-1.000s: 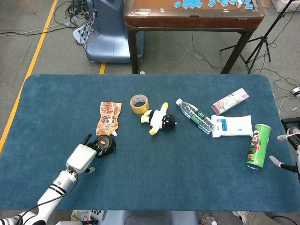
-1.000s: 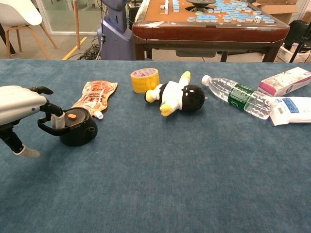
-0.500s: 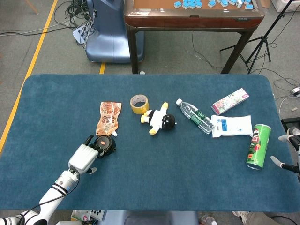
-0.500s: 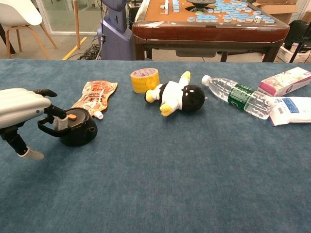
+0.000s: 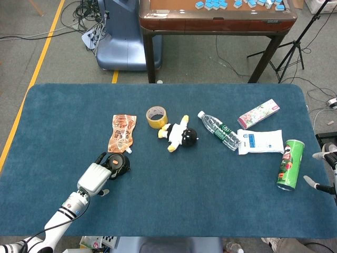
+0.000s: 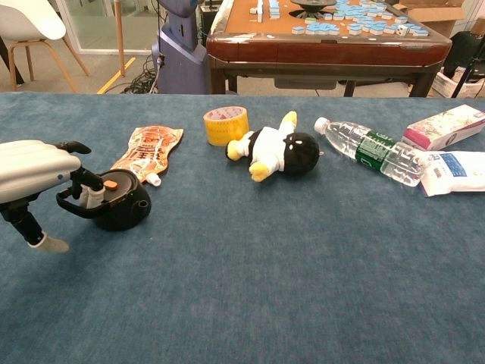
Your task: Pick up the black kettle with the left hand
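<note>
I've got the left robot hand [image 6: 34,171] hooked through the black kettle's [image 6: 115,203] handle [image 6: 70,205], fingers curled to lift; kettle sits on the surface [image 6: 265,288] beside the snack pouch [image 6: 149,151].

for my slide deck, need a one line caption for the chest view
Left hand hooks its fingers through the black kettle handle on the blue table.

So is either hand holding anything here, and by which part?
The left hand has fingers hooked through the black kettle's handle; kettle not lifted. Right hand holds nothing visible.
</note>
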Available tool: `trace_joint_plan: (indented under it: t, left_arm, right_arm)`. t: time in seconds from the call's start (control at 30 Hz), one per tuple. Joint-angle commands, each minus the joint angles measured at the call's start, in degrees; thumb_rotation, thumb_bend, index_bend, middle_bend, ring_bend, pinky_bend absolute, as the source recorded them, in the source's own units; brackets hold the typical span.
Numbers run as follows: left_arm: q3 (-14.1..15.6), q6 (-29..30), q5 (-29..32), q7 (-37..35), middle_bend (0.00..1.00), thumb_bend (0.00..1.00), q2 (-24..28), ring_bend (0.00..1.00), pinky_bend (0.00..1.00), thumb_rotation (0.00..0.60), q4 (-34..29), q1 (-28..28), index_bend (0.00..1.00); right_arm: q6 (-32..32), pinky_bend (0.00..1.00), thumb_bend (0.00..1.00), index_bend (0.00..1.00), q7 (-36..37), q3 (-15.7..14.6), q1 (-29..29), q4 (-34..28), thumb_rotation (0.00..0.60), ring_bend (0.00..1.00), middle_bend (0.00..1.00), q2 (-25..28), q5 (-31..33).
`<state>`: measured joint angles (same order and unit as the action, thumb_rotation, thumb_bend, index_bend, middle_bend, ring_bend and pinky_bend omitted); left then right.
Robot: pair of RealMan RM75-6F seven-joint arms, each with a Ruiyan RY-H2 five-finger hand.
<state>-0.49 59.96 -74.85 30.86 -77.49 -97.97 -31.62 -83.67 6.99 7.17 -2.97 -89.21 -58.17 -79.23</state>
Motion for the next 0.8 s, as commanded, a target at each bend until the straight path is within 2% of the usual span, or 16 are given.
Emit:
trace_joint_plan:
  t: [0.03, 0.8]
  left_arm:
    - [0.04, -0.28, 0.47, 0.24, 0.50, 0.12, 0.00, 0.40, 0.00, 0.600, -0.22, -0.12, 0.50]
    - [1.23, -1.39, 1.55, 0.54, 0.54, 0.12, -1.28, 0.43, 0.00, 0.600, 0.41, -0.42, 0.54]
  right_arm:
    - [0.00, 0.28, 0.11, 0.38, 0.02, 0.01, 0.06, -0.01, 0.600, 0.26, 0.39, 0.03, 0.10]
    - [0.02, 0.28, 0.11, 0.38, 0.00, 0.10, 0.26, -0.31, 0.600, 0.26, 0.39, 0.09, 0.33]
